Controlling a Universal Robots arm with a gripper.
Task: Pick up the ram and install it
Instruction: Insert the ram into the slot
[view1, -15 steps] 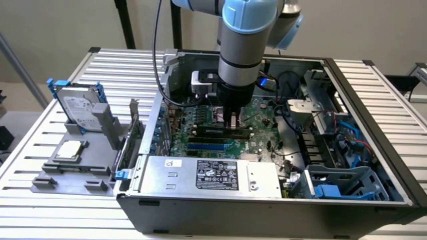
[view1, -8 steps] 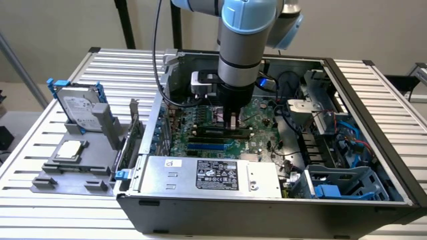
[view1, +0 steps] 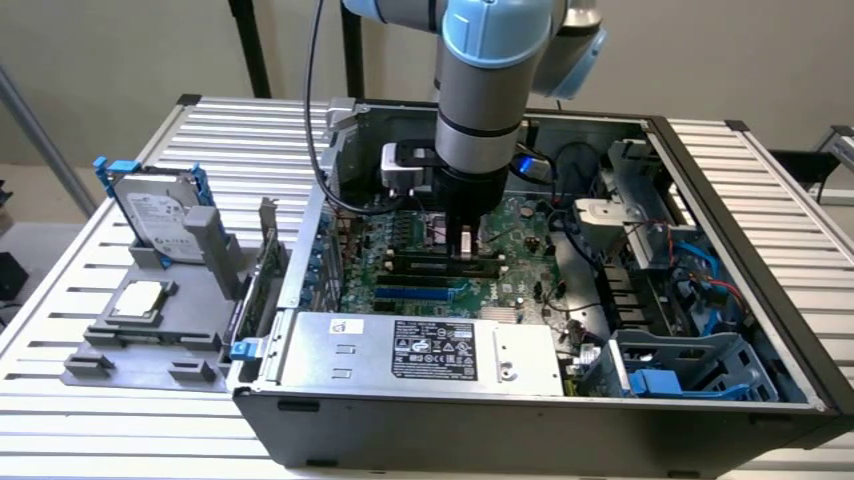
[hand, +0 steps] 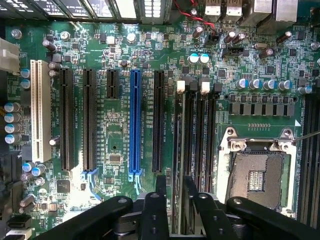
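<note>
My gripper (view1: 463, 243) reaches straight down into the open computer case (view1: 747, 290), right over the memory slots (view1: 441, 262) of the green motherboard (view1: 521, 225). In the wrist view its two black fingers (hand: 161, 187) stand close together. A thin green strip, the ram (hand: 176, 145) seen edge-on, runs between them. The ram lies along the outermost memory slot, beside the other slots (hand: 202, 140) with white end latches (hand: 204, 86). How deep it sits in the slot is hidden. The gripper (hand: 175, 184) is part open around the ram.
Beside the memory slots lies an open CPU socket (hand: 257, 172). On the slots' other side are a blue expansion slot (hand: 135, 120) and black ones. A power supply (view1: 414, 350) fills the case front, and cables (view1: 667, 260) its right. Outside, a grey holder (view1: 160, 340) carries a hard drive (view1: 154, 210).
</note>
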